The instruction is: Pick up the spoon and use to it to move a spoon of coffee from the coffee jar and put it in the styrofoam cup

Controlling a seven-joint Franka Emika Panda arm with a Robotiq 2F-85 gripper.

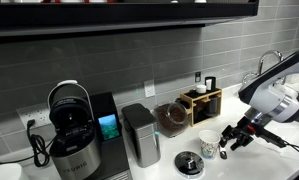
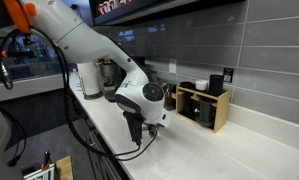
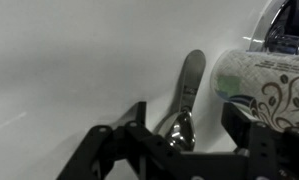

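The spoon [image 3: 192, 75] lies flat on the white counter, with its bowl toward the camera. My gripper [image 3: 189, 124] is open and low over the counter, one finger on each side of the spoon's bowl. The styrofoam cup [image 3: 266, 85], white with a dark swirl print, stands close beside the spoon's handle. In an exterior view the cup [image 1: 208, 146] stands just beside my gripper [image 1: 232, 141], and the coffee jar [image 1: 171, 118] sits behind it near the wall. In the exterior view from the arm's side my gripper [image 2: 137, 128] points down at the counter, and the spoon and cup are hidden.
A grey metal canister [image 1: 140, 135] and a coffee machine [image 1: 74, 130] stand beyond the jar. A flat black-and-silver disc [image 1: 189, 163] lies near the counter's front. A wooden organizer [image 1: 201, 100] is against the wall. The shiny disc is behind the cup.
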